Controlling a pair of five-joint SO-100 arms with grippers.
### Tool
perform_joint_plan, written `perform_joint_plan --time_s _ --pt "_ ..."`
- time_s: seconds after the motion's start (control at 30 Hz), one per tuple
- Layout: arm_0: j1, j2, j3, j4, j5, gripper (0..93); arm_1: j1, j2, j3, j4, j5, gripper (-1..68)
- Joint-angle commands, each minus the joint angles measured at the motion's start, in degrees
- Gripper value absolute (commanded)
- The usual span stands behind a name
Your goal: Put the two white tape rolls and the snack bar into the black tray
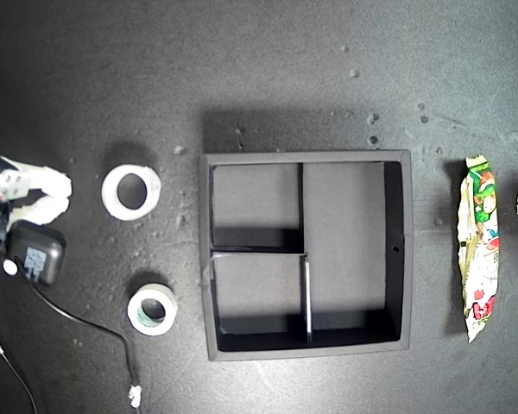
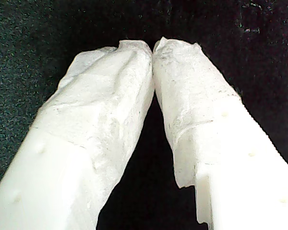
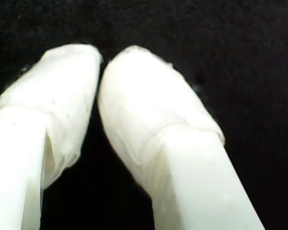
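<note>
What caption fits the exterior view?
Empty black tray between two white tape rolls and a snack bar.

Tray: our black tray [image 1: 397, 250] sits mid-desk [image 1: 268, 69]
Tape rolls: larger tape roll [image 1: 130, 191] and smaller tape roll [image 1: 152, 310] lie apart on the desk at the exterior view's left of the tray
Snack bar: the snack bar [image 1: 479, 246] lies lengthwise at the exterior view's right, near the tray, outside it

You see a dark, speckled table surface [image 1: 268, 69]. On it lie the black tray [image 1: 399, 250] at centre, two white tape rolls [image 1: 131, 191] [image 1: 152, 310] toward the exterior view's left, the snack bar [image 1: 479, 246] toward its right, and a black cable [image 1: 95, 326].
</note>
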Motion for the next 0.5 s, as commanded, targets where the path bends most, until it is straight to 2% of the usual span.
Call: perform_joint_plan --time_s 0.0,0.47 --pt "1.8 2.7 3.3 1.8 -13.7 0.2 6.8 -0.5 0.7 1.0 5.2 0.0" --pt "2.1 2.7 3.3 1.3 -12.5 0.2 6.2 -0.5 0.7 0.5 4.9 0.0"
